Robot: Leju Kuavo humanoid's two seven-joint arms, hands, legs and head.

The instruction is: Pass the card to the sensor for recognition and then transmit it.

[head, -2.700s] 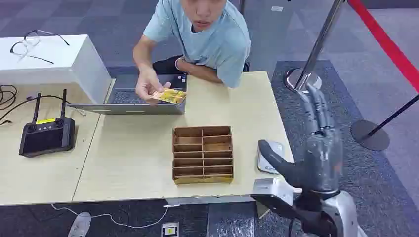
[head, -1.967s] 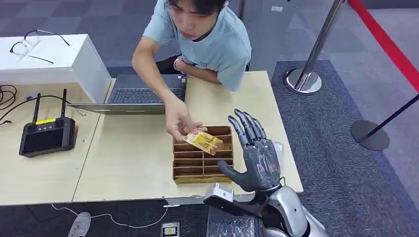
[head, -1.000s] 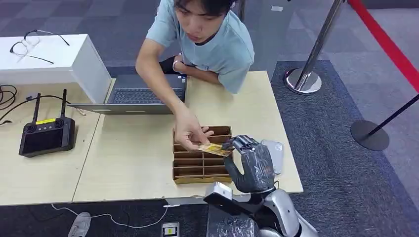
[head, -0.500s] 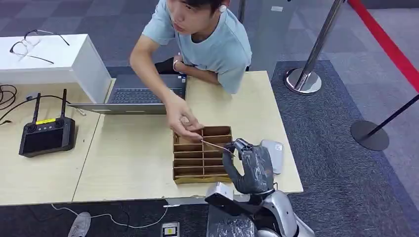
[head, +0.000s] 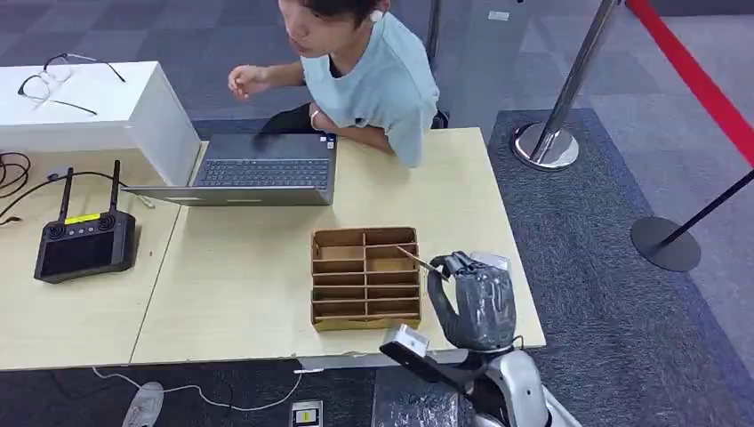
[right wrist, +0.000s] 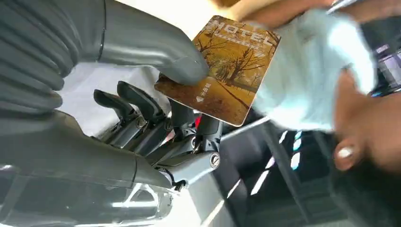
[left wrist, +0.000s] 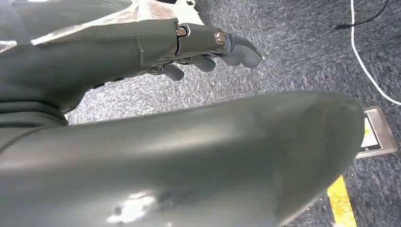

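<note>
1. In the head view, the right hand [head: 476, 298] is hovering over the table [head: 240, 285] near its front right corner, just beside the tray [head: 364, 277]. It is pinching the card [head: 421, 263], which is showing edge-on as a thin line slanting out over the tray's right side. The sensor [head: 494, 262] — a pale flat pad, by the look of it — is lying on the table just behind the hand and is mostly hidden by it. A person [head: 373, 76] is sitting behind the laptop [head: 258, 171], with an arm raised away from the table.

2. In the left wrist view, the left hand [left wrist: 156, 109] is hanging over grey carpet; its fingers [left wrist: 208, 47] are curling loosely and holding nothing, so it is reading as open.

3. In the right wrist view, the thumb [right wrist: 161, 49] is pressing one corner of the card [right wrist: 222, 71] against the dark fingers [right wrist: 142, 106] beneath. The rest of the card, printed with autumn trees, is sticking out free.

4. The card is looking thin, light, stiff and glossy — likely slippery. A corner pinch is probably letting it pivot, so a hold nearer the middle of an edge would be steadier while leaving the face bare for the sensor.
</note>
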